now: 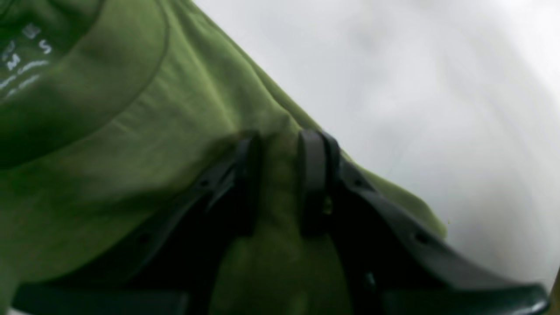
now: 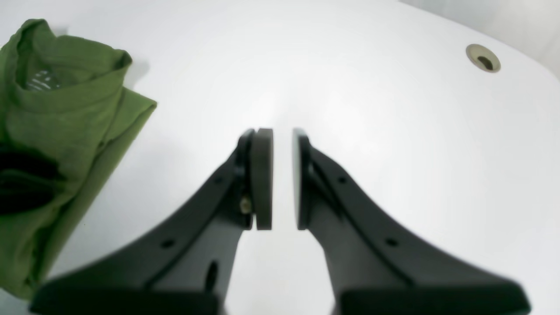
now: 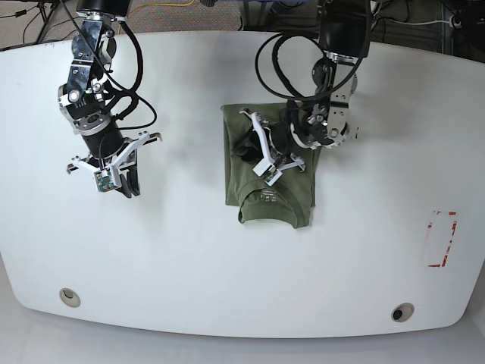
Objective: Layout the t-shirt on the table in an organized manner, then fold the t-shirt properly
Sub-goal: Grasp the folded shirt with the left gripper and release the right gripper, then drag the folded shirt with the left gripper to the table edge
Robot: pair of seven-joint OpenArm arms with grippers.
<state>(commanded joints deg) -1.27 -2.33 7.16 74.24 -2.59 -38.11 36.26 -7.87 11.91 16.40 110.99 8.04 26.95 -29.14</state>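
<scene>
The olive-green t-shirt point(image 3: 269, 182) lies folded into a narrow rectangle at the middle of the white table point(image 3: 189, 265), collar toward the near edge. My left gripper point(image 3: 244, 145) rests on the shirt's far left part. In the left wrist view its fingers point(image 1: 313, 175) pinch a ridge of the t-shirt point(image 1: 153, 131), so the left gripper point(image 1: 280, 175) is shut on cloth. My right gripper point(image 3: 127, 184) hovers over bare table well away from the shirt. The right gripper point(image 2: 282, 175) holds nothing, its pads a narrow gap apart, with the t-shirt point(image 2: 65, 122) at that view's left edge.
Two round metal grommets point(image 3: 69, 296) point(image 3: 402, 312) sit near the table's front edge; one grommet point(image 2: 483, 58) shows in the right wrist view. A red tape rectangle point(image 3: 442, 239) marks the right side. Cables run along the far edge behind the arms.
</scene>
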